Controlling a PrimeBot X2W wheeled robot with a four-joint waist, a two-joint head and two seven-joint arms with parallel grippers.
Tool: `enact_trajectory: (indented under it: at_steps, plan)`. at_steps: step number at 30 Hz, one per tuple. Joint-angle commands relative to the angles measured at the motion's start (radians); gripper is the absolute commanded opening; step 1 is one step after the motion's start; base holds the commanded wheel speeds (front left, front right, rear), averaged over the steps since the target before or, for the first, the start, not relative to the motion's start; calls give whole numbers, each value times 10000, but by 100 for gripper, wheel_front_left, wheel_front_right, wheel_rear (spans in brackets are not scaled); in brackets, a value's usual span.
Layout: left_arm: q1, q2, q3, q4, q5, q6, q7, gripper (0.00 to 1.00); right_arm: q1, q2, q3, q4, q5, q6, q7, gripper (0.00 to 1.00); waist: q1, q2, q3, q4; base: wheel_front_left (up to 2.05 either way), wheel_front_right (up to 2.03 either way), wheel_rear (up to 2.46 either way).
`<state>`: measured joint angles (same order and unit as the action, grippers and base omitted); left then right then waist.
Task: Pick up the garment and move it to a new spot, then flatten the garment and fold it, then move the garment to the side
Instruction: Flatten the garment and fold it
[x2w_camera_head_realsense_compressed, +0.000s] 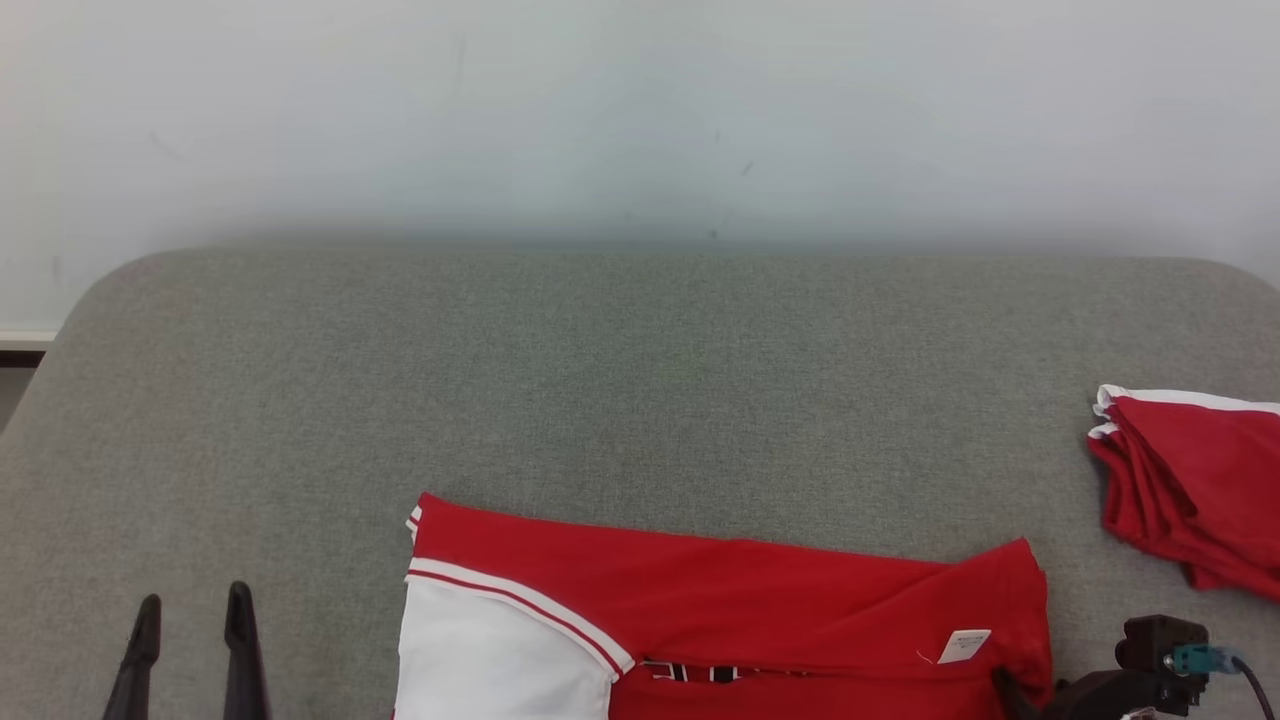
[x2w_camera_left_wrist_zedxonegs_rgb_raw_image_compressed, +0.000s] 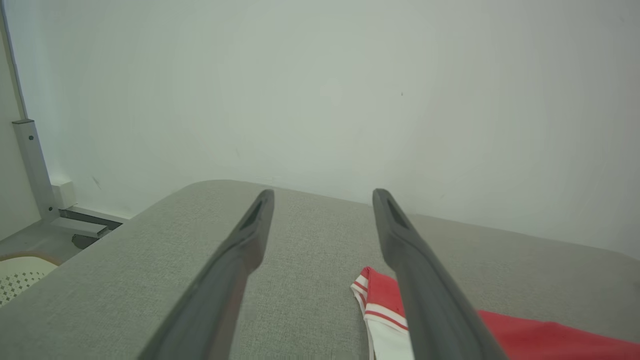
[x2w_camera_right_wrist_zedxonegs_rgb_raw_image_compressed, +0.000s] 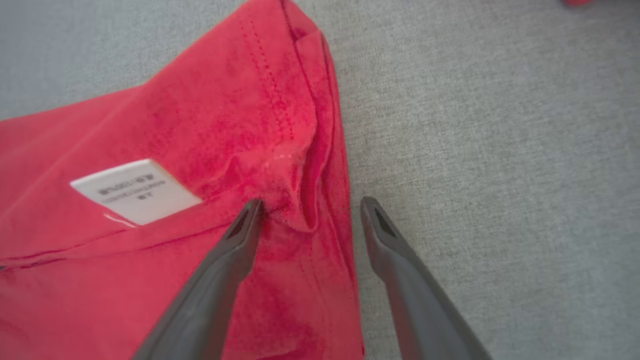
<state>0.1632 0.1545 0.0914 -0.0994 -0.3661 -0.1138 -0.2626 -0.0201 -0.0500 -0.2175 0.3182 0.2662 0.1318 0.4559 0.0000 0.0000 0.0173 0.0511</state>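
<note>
The garment (x2w_camera_head_realsense_compressed: 720, 620) lies on the near part of the table (x2w_camera_head_realsense_compressed: 600, 400). A folded pile (x2w_camera_head_realsense_compressed: 1190, 480) lies to the garment's right, apart from it and farther back. The left gripper (x2w_camera_head_realsense_compressed: 195, 597) stands left of the garment, well apart. The right gripper (x2w_camera_right_wrist_zedxonegs_rgb_raw_image_compressed: 310, 202) straddles the garment's right edge, with one finger over the cloth and the other over bare table. A label (x2w_camera_head_realsense_compressed: 965, 645) lies on the garment near that edge.

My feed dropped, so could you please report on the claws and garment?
Left claw open, off the cloth. Right claw open, straddling right edge of red garment. Folded red pile nearby, right.
</note>
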Motion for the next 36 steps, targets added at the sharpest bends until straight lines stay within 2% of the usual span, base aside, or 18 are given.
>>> enact_trajectory:
  at_steps: [1, 5, 13, 16, 17, 18, 20, 21, 22, 27, 31, 36]
  plan:
    - [-80, -35, -72, 81, 72, -23, -28, 100, -160, -4, -39, 171, -186, -27, -48, 100, 0, 0, 49, 50, 0, 0, 0]
    - [-168, 56, -286, 318, 2, -89, -28, 100, -427, 0, -33, 824, -494, -27, -117, 100, 0, 0, 106, 113, 0, 0, 0]
    - [-288, 287, -690, 802, -289, -135, 84, 100, -668, 59, 359, 1962, -411, -27, 292, 100, 0, 0, 122, 170, 0, 0, 0]
    - [-264, 336, -707, 856, -306, -138, 116, 100, -635, 93, 460, 2266, -410, -27, 416, 56, 0, 0, 83, 147, 0, 0, 0]
    - [-243, 354, -709, 869, -312, -138, 135, 100, -615, 94, 492, 2335, -396, -25, 410, 43, 0, 0, 71, 139, 0, 0, 0]
    - [-222, 363, -711, 872, -320, -134, 134, 100, -610, 97, 523, 2391, -391, -25, 393, 35, 0, 0, 67, 130, 0, 0, 0]
    - [-191, 399, -731, 870, -311, -125, 188, 100, -633, 102, 579, 2469, -349, -24, 321, 9, 0, 0, 67, 114, 0, 0, 0]
    - [-191, 399, -731, 870, -311, -125, 188, 100, -633, 102, 579, 2469, -349, -24, 321, 9, 0, 0, 67, 114, 0, 0, 0]
    - [-170, 433, -743, 851, -291, -117, 228, 100, -659, 93, 581, 2500, -384, -27, 243, 0, 0, 0, 68, 97, 0, 0, 0]
    - [-102, 474, -759, 824, -324, -81, 263, 100, -786, 29, 364, 2438, -409, -30, -132, 0, 0, 0, 53, 57, 0, 0, 0]
    - [13, 495, -783, 776, -339, -19, 298, 100, -790, -86, -592, 2145, -723, -53, -600, 0, 0, 0, -27, -4, 0, 0, 0]
    - [148, 475, -807, 682, -349, 61, 300, 100, -687, -43, -1710, 1306, -1194, -36, -605, 0, 0, 0, -105, -175, 0, 0, 0]
